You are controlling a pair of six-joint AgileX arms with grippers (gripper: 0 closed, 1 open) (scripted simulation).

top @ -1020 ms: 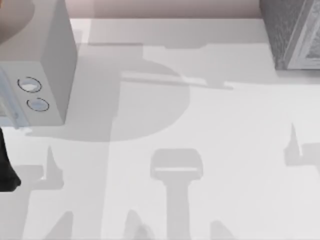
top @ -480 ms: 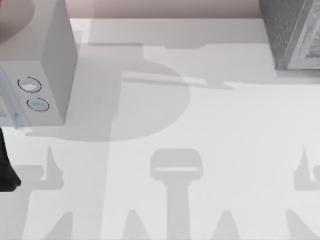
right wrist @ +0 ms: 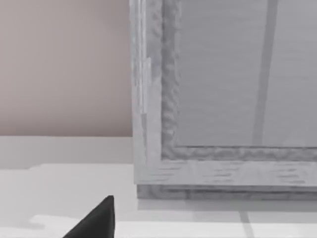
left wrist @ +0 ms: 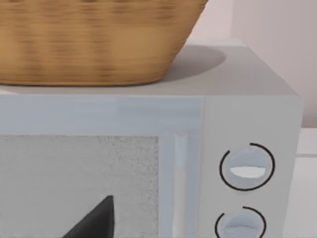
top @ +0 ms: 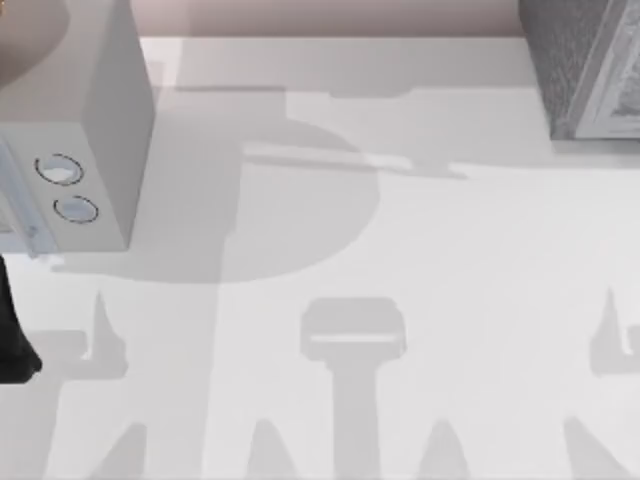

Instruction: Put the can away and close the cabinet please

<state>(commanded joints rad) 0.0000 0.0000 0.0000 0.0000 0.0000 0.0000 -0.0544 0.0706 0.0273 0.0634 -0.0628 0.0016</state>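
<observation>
Cabinet (top: 580,70) at table (top: 420,260) far right, front shut. Pale box w/ dials (top: 75,130) far left. Finger state: can't tell.

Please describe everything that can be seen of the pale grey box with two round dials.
The pale grey box stands at the top view's left side, on the white table. It looks like smooth plastic or painted metal. Its front has a speckled window panel and, beside it, two round dials ringed in black, one above the other. A woven basket rests on its flat top. The door looks shut.
</observation>
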